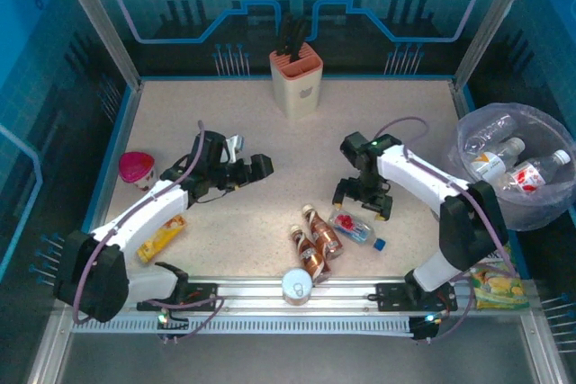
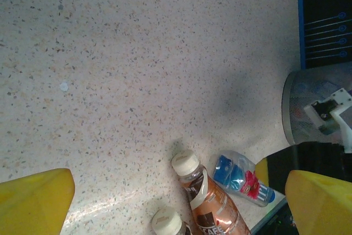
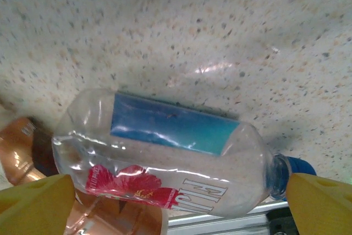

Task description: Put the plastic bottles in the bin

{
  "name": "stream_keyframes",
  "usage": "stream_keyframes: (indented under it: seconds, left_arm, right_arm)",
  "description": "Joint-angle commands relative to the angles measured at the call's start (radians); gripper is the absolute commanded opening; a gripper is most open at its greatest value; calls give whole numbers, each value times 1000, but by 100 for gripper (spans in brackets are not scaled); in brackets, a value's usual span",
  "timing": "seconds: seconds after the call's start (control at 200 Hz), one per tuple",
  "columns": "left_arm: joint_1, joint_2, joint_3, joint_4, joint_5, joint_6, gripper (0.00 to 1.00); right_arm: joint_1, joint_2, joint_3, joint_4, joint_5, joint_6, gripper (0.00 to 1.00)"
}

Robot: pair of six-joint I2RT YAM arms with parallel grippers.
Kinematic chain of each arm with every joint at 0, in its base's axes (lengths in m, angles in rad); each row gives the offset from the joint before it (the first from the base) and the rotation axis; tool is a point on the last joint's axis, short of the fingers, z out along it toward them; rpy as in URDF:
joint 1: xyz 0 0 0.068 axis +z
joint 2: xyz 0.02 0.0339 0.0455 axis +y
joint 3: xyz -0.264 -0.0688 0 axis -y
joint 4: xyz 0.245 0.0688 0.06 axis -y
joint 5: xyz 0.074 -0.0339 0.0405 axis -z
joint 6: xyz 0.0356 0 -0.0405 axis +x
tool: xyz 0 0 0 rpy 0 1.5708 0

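R tool point(image 1: 363, 200): jaws at full width, nothing held, hanging just over the clear bottle point(image 3: 165, 158) at centre-front of the surface point(image 1: 378, 123). Wrist view: its yellow fingers point(image 3: 38, 202) flank the bottle end to end, i.e. along its long axis, with the blue cap point(image 3: 300, 166) by one finger and the base by the other. Risk 1: closing in this orientation squeezes cap-to-base; bottle lies on its flat side and looks unlikely to roll, but it prob. tips or shoots out sideways. Risk 2: brown bottles point(image 1: 317, 240) lie just beside the base end, contact not determinable; the base-side finger could catch one and drag or pinch both. Risk 3: walls look thin and the bottle appears empty, so a hard grip may crush it and slip. L tool point(image 1: 255, 166): also wide, empty, above bare surface left of centre, well apart from the bottles; no conflict seen. Item condition: clear bottle transparent, blue label plus red flower print, cap on, lying flat. Brown pair on their sides, white caps pointing away from the arm bases. Bin point(image 1: 531, 213) at far R edge, pale liner, three clear bottles point(image 1: 504, 161) inside. Silver can point(image 1: 296, 285) by near rail: not a task item, avoid.
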Motion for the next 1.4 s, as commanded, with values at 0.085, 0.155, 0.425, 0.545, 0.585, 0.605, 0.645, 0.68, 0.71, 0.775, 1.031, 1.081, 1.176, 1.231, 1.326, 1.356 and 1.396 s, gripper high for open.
stream_keyframes:
  seconds: [0.085, 0.155, 0.425, 0.545, 0.585, 0.605, 0.645, 0.68, 0.71, 0.775, 1.031, 1.081, 1.176, 1.231, 1.326, 1.356, 1.396]
  left_arm:
    - [12, -50, -29, -34, -23, -8, 99]
    - [12, -50, -29, -38, -17, -10, 99]
    - [13, -79, -33, -45, -24, -17, 99]
    - [12, -95, -32, -52, -22, -20, 99]
    - [12, -102, -34, -57, -26, -18, 99]
    - [12, -106, -35, -61, -30, -17, 99]
    - [13, -112, -35, -65, -35, -15, 99]
    - [13, -117, -36, -68, -38, -13, 99]
    - [14, -118, -37, -70, -41, -14, 99]
    - [13, -116, -38, -69, -40, -14, 99]
    - [14, -107, -42, -56, -41, -20, 99]
    - [14, -106, -41, -59, -46, -18, 99]
    - [14, -103, -40, -59, -48, -18, 99]
    - [14, -101, -38, -61, -49, -17, 99]
    - [14, -98, -38, -61, -52, -17, 99]
    - [14, -96, -38, -59, -54, -18, 99]
    - [14, -95, -39, -57, -56, -19, 99]
  right_arm:
    - [35, -92, -1, -109, 37, -17, 100]
    - [39, -115, 23, -135, 60, -87, 100]
    - [87, -65, 83, -218, 75, -444, 100]
    - [82, -1, 82, -212, 84, -511, 100]
    - [83, 12, 73, -193, 61, -529, 100]
    - [82, 16, 69, -183, 46, -537, 100]
    - [83, 27, 60, -164, 20, -550, 100]
    - [84, 37, 55, -155, 7, -560, 100]
    - [84, 44, 50, -146, 2, -570, 100]
    - [83, 58, 43, -129, -11, -590, 98]
    - [33, 141, 20, -44, -20, -613, 94]
    - [30, 159, 20, -36, -15, -613, 93]
    - [2, 184, 21, -20, -12, -610, 88]
    - [-21, 182, 21, -13, -6, -603, 83]
    - [-38, 156, 18, 3, 7, -592, 74]
    - [-42, 149, 18, 3, 15, -584, 69]
    - [-47, 144, 16, 5, 25, -579, 64]
